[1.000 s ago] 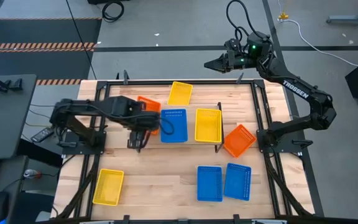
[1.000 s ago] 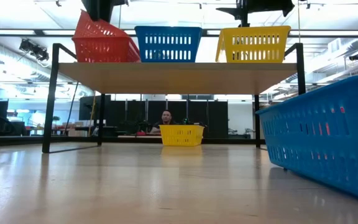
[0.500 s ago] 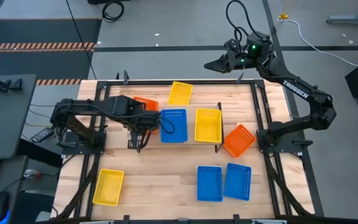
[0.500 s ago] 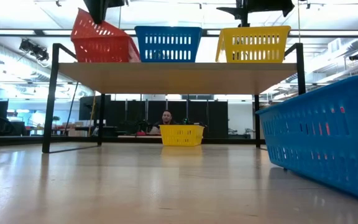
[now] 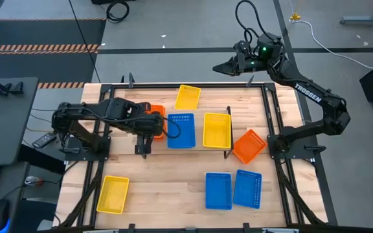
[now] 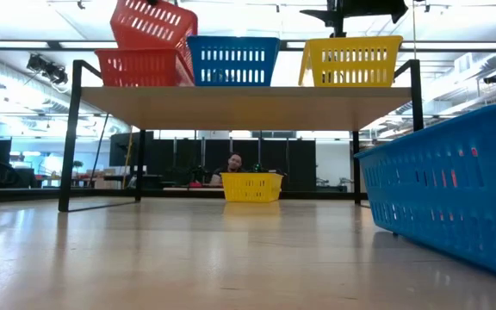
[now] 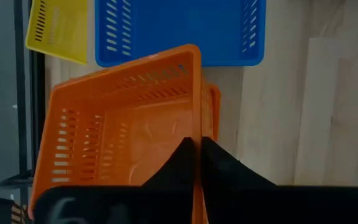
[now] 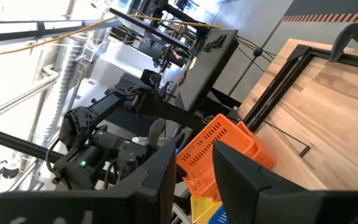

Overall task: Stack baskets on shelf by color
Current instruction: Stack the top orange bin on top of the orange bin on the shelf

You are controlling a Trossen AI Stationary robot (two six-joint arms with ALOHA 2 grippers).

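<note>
Pale wooden tabletop (image 5: pixel 173 188) carries loose perforated plastic baskets nearest the viewer: a yellow basket (image 5: pixel 113 194) at the front left and two blue baskets (image 5: pixel 232 189) at the front right, one of which fills the right edge of the low view, cut off by the frame. Further back, an orange basket (image 5: pixel 249 145) lies tilted just beside the low light-wood shelf on black legs (image 6: pixel 248 96).

On the shelf stand a blue basket (image 5: pixel 180 130) and a yellow basket (image 5: pixel 217 129) side by side. At its left end, an orange basket (image 6: pixel 140 67) sits flat, largely hidden from above by the arm. A second orange mesh basket (image 6: pixel 154 23) hangs tilted above it, its top cut off in the low view. The left gripper (image 7: pixel 197 152) points steeply down over this end, jaws pinched tight on that upper basket's wall.

Beyond the shelf lies another yellow basket (image 5: pixel 188 96). The right gripper (image 5: pixel 222 66) is raised past the table's far edge, fingers narrowly parted, holding nothing.
</note>
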